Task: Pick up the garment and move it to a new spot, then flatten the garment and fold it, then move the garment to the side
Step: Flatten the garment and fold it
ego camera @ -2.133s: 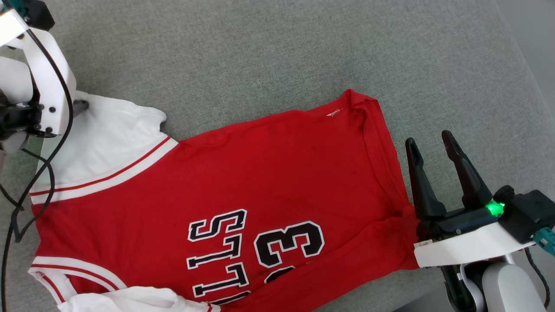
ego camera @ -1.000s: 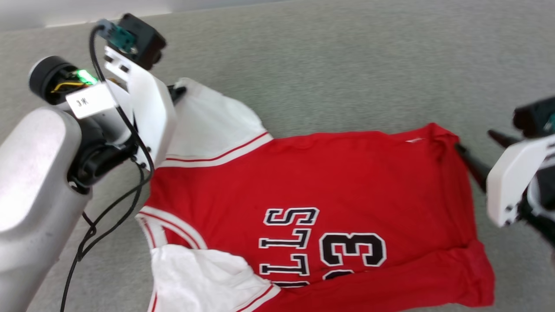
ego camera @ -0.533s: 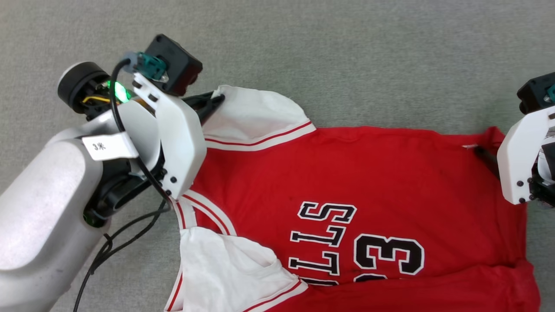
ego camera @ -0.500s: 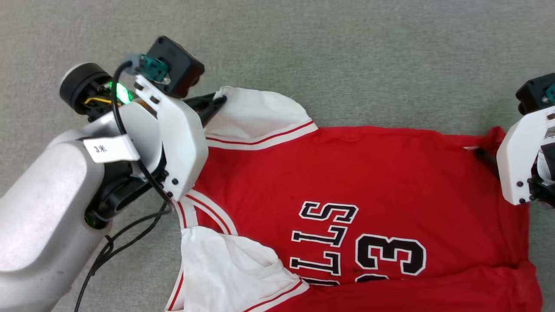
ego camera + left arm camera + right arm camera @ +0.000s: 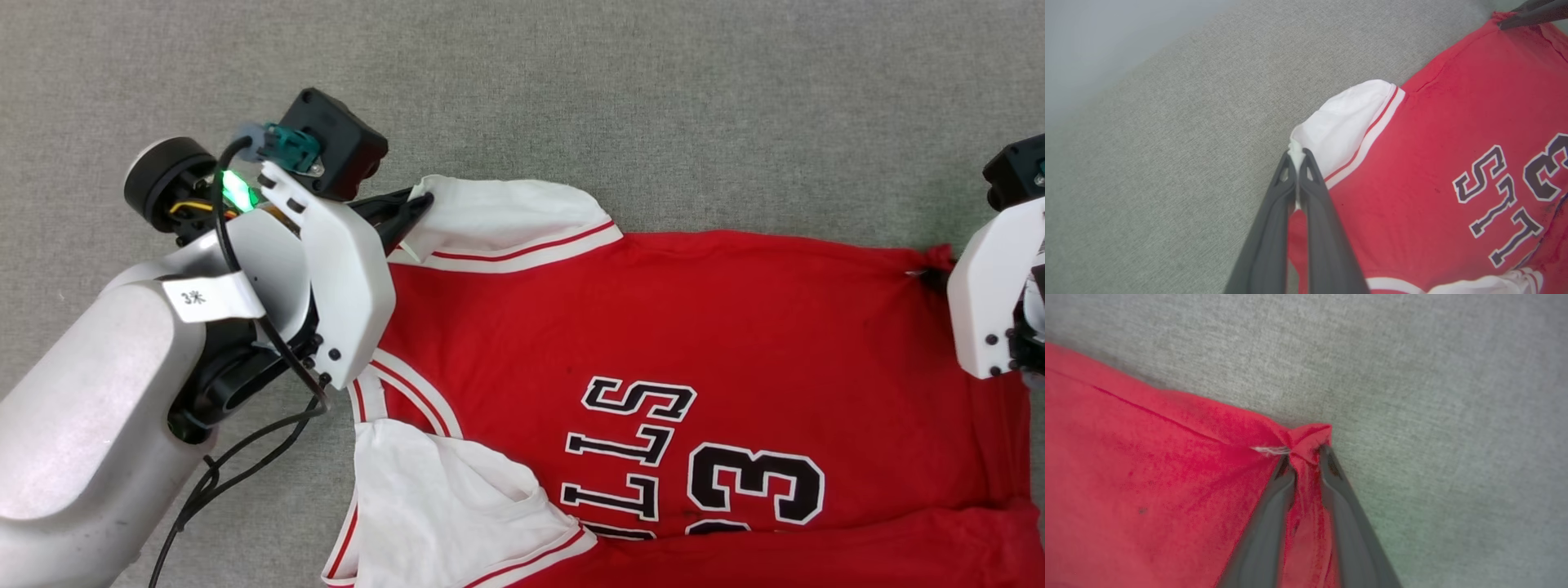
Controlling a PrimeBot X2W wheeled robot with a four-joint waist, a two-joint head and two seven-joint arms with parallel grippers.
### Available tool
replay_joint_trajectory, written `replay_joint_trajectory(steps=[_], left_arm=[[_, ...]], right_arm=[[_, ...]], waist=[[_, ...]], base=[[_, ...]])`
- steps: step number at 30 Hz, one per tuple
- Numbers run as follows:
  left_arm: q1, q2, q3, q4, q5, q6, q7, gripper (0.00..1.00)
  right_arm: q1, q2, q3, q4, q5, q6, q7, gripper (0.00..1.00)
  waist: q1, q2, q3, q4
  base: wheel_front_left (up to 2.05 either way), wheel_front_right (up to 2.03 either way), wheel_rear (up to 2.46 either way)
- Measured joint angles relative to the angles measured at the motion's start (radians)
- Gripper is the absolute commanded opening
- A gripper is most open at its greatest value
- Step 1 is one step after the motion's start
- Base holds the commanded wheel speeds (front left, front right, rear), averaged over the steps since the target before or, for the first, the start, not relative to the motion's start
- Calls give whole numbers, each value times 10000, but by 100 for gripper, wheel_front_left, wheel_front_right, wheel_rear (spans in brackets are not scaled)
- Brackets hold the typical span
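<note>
Garment: a red garment [image 5: 653,327] is spread front-up on a grey cloth surface [image 5: 653,98], with the neck end at the robot's left and the hem at its right.
Print: black letters outlined in white [image 5: 629,445] and a number [image 5: 755,482] are seen on the chest, turned sideways in the head view and partly cut off by the lower edge.
Sleeves: two white sleeves are trimmed with red and white stripes. The far sleeve [image 5: 506,212] is stretched out flat, and the near sleeve [image 5: 441,506] is folded over the chest.
Left gripper: the left gripper [image 5: 1296,157] is pressed together on the outer edge of the far sleeve, and white cloth is pinched between its tips.
Right gripper: the right gripper [image 5: 1306,457] is clamped on the far hem corner. Red cloth is bunched between its fingers and creased at the tips.
Fabric between grippers: the far edge of the garment is drawn nearly straight from one grip to the other.
Left arm: a green light [image 5: 237,188] is lit on the wrist, and a black cable [image 5: 245,445] is looped below it.
</note>
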Motion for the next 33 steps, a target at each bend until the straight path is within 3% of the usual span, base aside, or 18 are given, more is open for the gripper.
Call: replay_joint_trajectory(steps=[9, 15, 33], left_arm=[[493, 79, 188, 395, -61, 207, -548, 0], [1036, 182, 242, 276, -190, 395, -744, 0], [4357, 1124, -79, -1154, -748, 1333, -767, 0]], right_arm=[[45, 136, -65, 115, 577, 0, -1160, 0], [665, 56, -293, -449, 943, 0, -1739, 0], [5047, 75, -1634, -2303, 2207, 0, -2754, 0]], waist=[[1, 0, -552, -129], [1, 0, -1138, -188], [1, 0, -2894, -3]], base=[[0, 0, 0], [0, 0, 0], [0, 0, 0]])
